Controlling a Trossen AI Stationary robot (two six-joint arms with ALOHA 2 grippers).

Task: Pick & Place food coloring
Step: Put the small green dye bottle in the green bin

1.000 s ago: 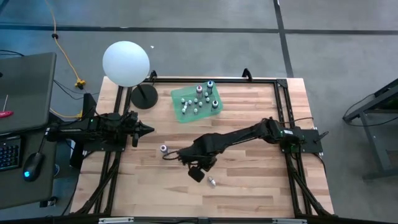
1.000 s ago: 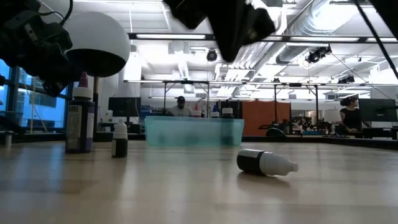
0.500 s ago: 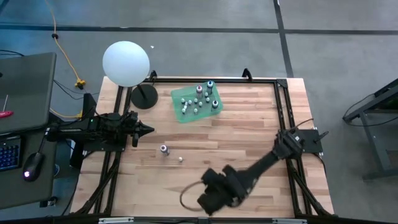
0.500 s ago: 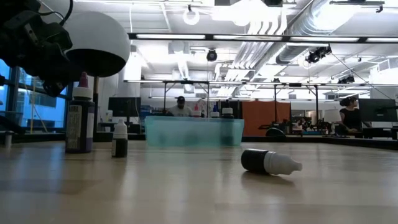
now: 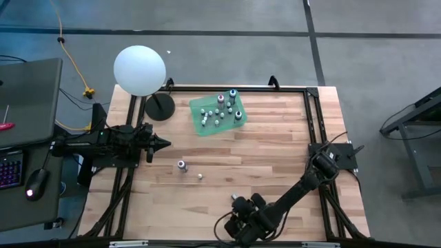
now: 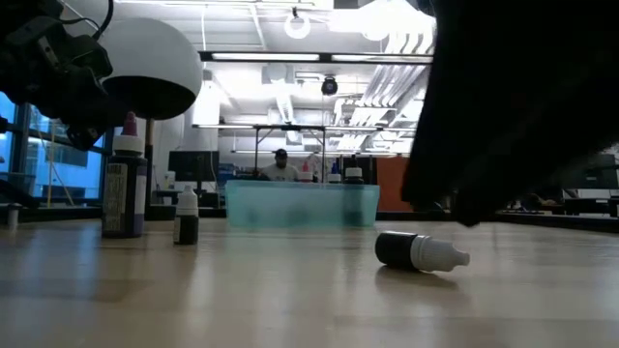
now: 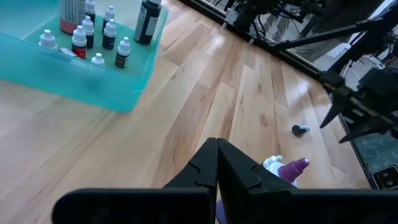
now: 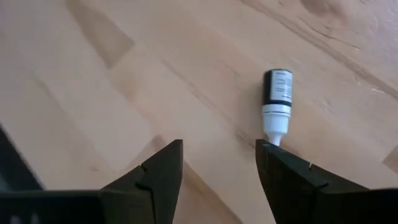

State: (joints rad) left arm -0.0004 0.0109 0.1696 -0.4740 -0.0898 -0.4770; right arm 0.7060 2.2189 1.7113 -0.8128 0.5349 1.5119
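Observation:
One small food coloring bottle (image 8: 277, 93), dark with a white cap, lies on its side on the wood near the table's near edge (image 5: 234, 198) (image 6: 421, 251). My right gripper (image 8: 219, 155) hangs open just short of it, slanting down; the cap's tip is close to one fingertip (image 8: 273, 155). A purple bottle (image 5: 181, 165) and a tiny one (image 5: 200, 176) stand on the table at mid-left. Several more stand in the green tray (image 5: 218, 114). My left gripper (image 7: 216, 149) waits shut at the left side (image 5: 162, 143).
A white globe lamp (image 5: 140, 70) on a black foot stands at the far left corner. A black frame (image 5: 313, 110) runs round the table's edges. My right arm (image 5: 296, 193) stretches along the near right and fills the right of the low view (image 6: 522, 106).
My right gripper has swung from the middle of the table to the near edge, come down and tipped more steeply downward. It now stands just short of the lying bottle. The bottles and my left arm have stayed where they were.

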